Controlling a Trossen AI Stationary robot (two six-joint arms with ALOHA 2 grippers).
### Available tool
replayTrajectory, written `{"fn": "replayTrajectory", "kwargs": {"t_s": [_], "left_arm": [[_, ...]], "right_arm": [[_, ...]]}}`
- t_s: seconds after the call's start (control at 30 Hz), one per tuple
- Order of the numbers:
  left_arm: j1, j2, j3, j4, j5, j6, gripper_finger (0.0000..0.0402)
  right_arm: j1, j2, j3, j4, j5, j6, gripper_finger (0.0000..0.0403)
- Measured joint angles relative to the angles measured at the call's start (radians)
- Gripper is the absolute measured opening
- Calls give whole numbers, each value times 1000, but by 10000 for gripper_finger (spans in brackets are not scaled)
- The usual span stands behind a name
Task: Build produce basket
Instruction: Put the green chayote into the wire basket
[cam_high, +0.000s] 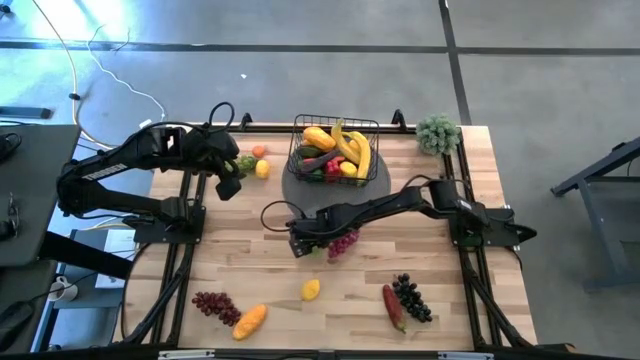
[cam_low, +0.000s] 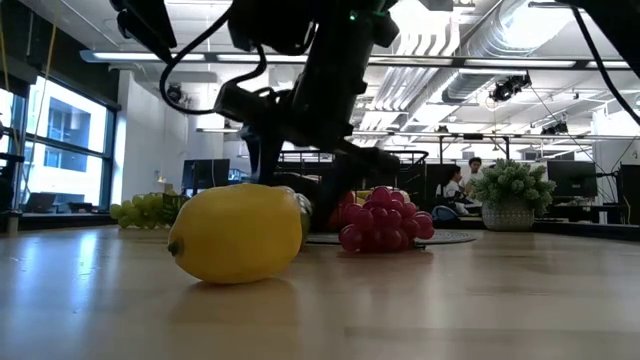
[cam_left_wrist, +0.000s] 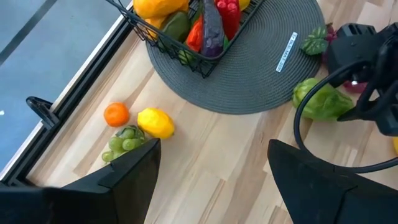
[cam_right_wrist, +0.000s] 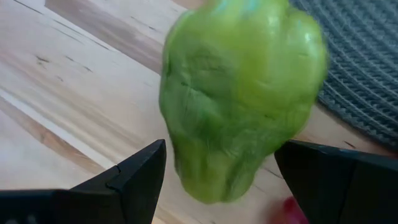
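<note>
The green pepper (cam_right_wrist: 239, 93) lies on the table just ahead of my right gripper (cam_right_wrist: 217, 171), between my spread fingers, beside the grey mat (cam_left_wrist: 261, 68) under the basket (cam_high: 335, 150). My left gripper (cam_left_wrist: 211, 165) hovers open near the lemon (cam_left_wrist: 155, 122).

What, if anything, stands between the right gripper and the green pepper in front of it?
Nothing visible. In the right wrist view the green pepper sits directly ahead of the open right gripper, with only bare table between them. The grey mat lies beyond the pepper.
</note>
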Motion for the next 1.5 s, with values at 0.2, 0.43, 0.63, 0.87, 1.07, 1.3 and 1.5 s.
{"fn": "replayTrajectory", "kwargs": {"t_s": [0.2,0.43,0.63,0.87,1.07,1.3,1.5], "left_arm": [[0,0,0,-2,0,21,284],[0,0,0,-2,0,61,284],[0,0,0,-2,0,61,284],[0,0,0,-2,0,81,284],[0,0,0,-1,-1,131,284],[0,0,0,0,-15,139,284],[1,6,0,6,-26,138,284]], "right_arm": [[-7,5,0,-1,-14,24,246],[-27,4,0,-4,-52,-12,137],[-52,2,0,-8,-85,-73,121],[-92,-20,14,-7,-114,-189,121],[-151,-77,16,-3,-131,-324,121],[-231,-162,17,70,-187,-466,121],[-306,-225,17,121,-203,-550,121]]}}
